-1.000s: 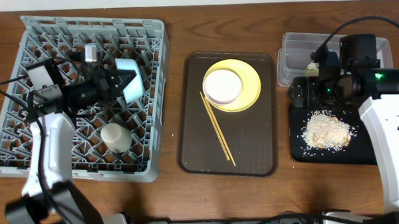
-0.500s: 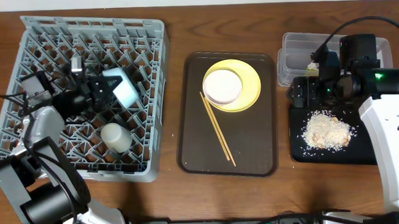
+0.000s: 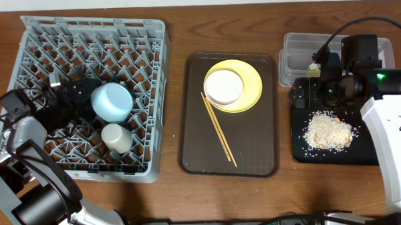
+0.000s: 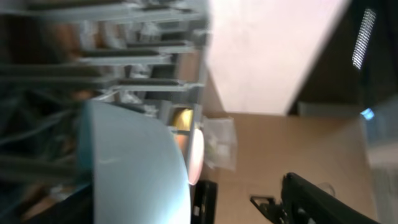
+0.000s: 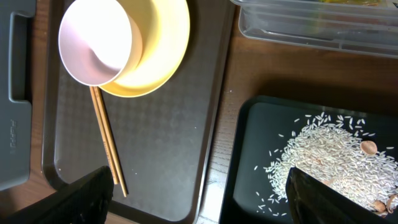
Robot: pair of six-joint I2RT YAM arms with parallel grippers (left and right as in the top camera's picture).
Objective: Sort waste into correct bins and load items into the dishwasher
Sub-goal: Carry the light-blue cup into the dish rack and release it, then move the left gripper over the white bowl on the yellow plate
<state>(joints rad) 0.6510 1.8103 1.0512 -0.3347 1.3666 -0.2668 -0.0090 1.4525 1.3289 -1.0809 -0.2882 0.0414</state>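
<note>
The light blue bowl [image 3: 112,102] leans among the pegs of the grey dishwasher rack [image 3: 144,41], just above the small white cup [image 3: 116,137]. My left gripper [image 3: 76,100] sits at the bowl's left, open; in the left wrist view the bowl [image 4: 130,162] fills the lower left, with a gap between it and one dark finger [image 4: 311,199]. My right gripper [image 5: 208,202] hangs open and empty over the seam between the brown tray [image 5: 168,143] and the black tray [image 5: 249,162] that holds the rice scraps [image 5: 329,155].
On the brown tray [image 3: 255,150] the white bowl [image 3: 224,86] sits on the yellow plate [image 3: 254,84], with the chopsticks [image 3: 218,130] beside them. The clear tub [image 3: 298,49] stands behind the black tray [image 3: 302,149], partly under the right arm.
The left gripper has opened and let go of the blue bowl, which moved down-left and settled in the rack. The left arm drew back to the left. The right arm has not moved.
</note>
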